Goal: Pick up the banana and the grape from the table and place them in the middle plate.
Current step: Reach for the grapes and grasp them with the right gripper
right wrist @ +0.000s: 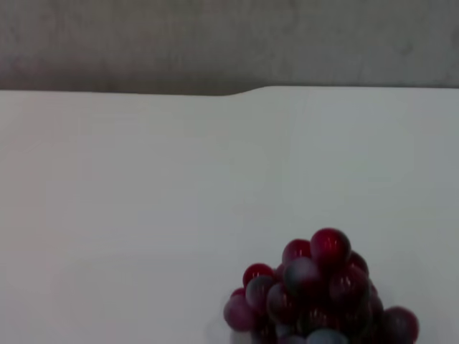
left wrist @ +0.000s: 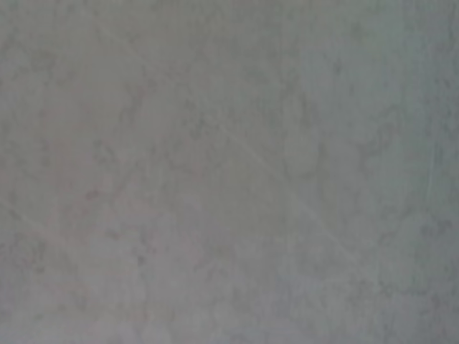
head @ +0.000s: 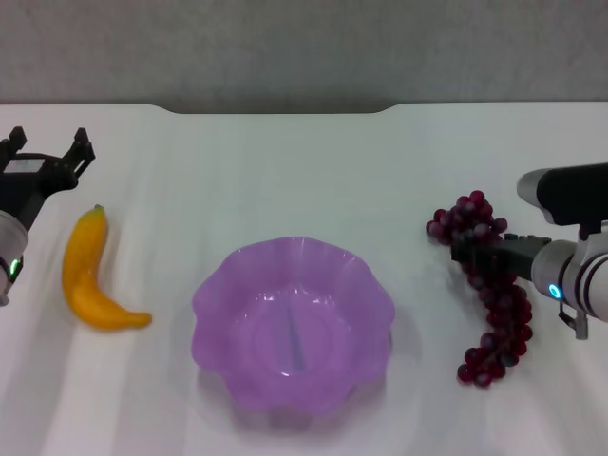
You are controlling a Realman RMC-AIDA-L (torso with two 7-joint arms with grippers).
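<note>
Over on the far left, the left gripper (head: 46,150) sits above the white table (head: 285,161), its two dark fingers spread apart with nothing between them. It is just beyond the stem end of the banana (head: 88,274) and a little to its left, not touching the fruit. The left wrist view shows only a blank mottled grey surface, so it adds nothing.

The banana lies flat on the table, well left of the plate, its narrow end pointing away from the robot and its curved lower end hooking toward the plate.

In the middle is the middle plate (head: 211,290), translucent purple with a wavy rim, resting on the table with neither fruit in it.

To its right, apart from the plate, the grape (head: 505,313) bunch stretches along the table, its dark red berries running from a cluster at the far end toward the robot. The right gripper (head: 472,251) reaches in from the right edge and lies across the upper part of the bunch, right against the berries. I cannot tell whether its fingers are parted or closed on them. The right wrist view shows the top of the grape (right wrist: 315,290) cluster close up, with bare table (right wrist: 143,201) and its notched far edge beyond.
</note>
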